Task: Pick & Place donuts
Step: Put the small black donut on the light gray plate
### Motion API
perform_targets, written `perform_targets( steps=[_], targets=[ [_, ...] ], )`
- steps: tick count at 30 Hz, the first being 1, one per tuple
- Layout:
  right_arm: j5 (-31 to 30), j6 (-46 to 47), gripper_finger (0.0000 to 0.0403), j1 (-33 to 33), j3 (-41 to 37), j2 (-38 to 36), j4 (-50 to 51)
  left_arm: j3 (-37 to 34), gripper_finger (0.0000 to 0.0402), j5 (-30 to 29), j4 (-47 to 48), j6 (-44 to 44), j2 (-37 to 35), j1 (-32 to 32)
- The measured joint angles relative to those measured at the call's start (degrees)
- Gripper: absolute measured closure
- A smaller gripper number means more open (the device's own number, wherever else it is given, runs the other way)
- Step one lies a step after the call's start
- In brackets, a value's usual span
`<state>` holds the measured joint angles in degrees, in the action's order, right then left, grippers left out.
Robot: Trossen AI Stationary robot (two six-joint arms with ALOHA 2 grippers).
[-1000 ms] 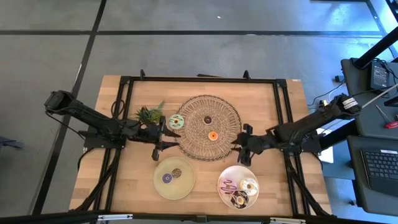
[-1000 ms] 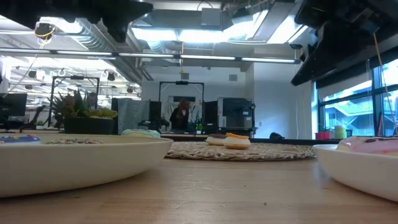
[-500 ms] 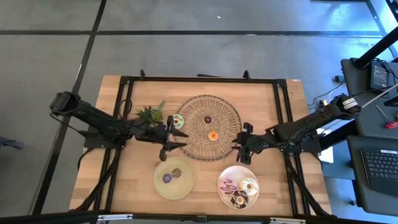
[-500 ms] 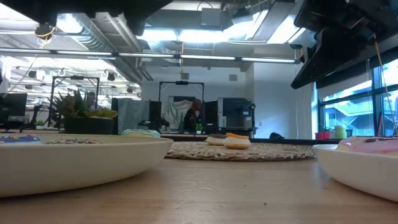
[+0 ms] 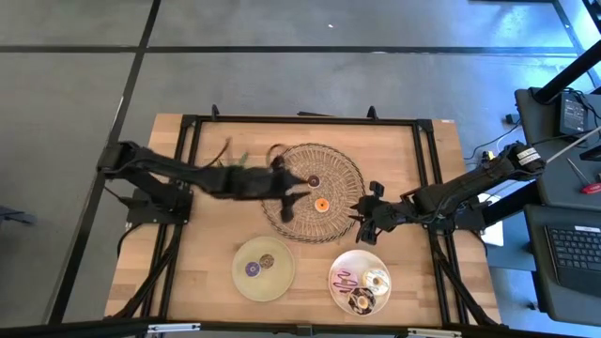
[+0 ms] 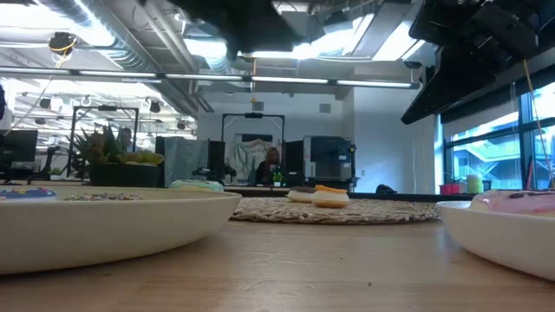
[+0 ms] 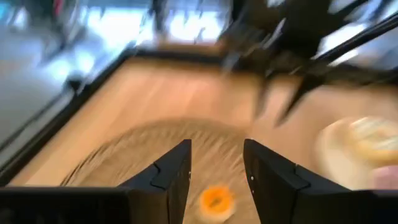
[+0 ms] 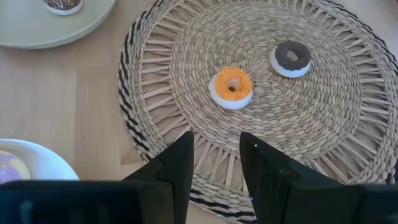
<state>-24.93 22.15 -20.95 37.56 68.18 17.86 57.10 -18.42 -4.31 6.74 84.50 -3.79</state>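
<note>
An orange donut (image 5: 321, 204) and a brown donut (image 5: 313, 180) lie on the round woven mat (image 5: 338, 160). My left gripper (image 5: 296, 194) hangs open above the mat. In its wrist view (image 7: 216, 149) the orange donut (image 7: 216, 200) lies below, between the two fingers, untouched. My right gripper (image 5: 362, 225) waits open at the mat's right near edge, and in its wrist view (image 8: 216, 138) it looks at the orange donut (image 8: 232, 87) and the brown one (image 8: 290, 58). A green donut (image 6: 195, 185) shows only in the low view, since my left arm covers it from above.
A pale green plate (image 5: 239, 279) near the table's near edge carries a purple donut (image 5: 252, 269) and a brown sprinkled one (image 5: 268, 259). A pink-white plate (image 5: 335, 266) to its right carries several donuts. The potted plant is mostly hidden behind my left arm. A person stands far off in the room.
My left arm has swung quickly from the plant on the table's left toward the right, out over the woven mat to just short of the orange donut, its fingers staying open. My right gripper has stayed almost where it was. No donut has moved.
</note>
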Motion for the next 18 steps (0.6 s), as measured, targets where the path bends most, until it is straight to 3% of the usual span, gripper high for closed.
perform_targets(
  steps=[4,7,18],
  targets=[
    [0.02,0.02,0.0271,0.0,0.0,0.0,0.01,7.99,0.026,2.54,10.85,3.86,7.24,4.75],
    [0.02,0.02,0.0271,0.0,0.0,0.0,0.02,10.09,0.0259,4.86,11.04,6.31,12.19,7.57],
    [0.04,-0.03,0.0271,0.0,0.0,0.0,0.37,10.74,0.0266,5.03,7.0,18.17,23.79,14.18]
  ],
)
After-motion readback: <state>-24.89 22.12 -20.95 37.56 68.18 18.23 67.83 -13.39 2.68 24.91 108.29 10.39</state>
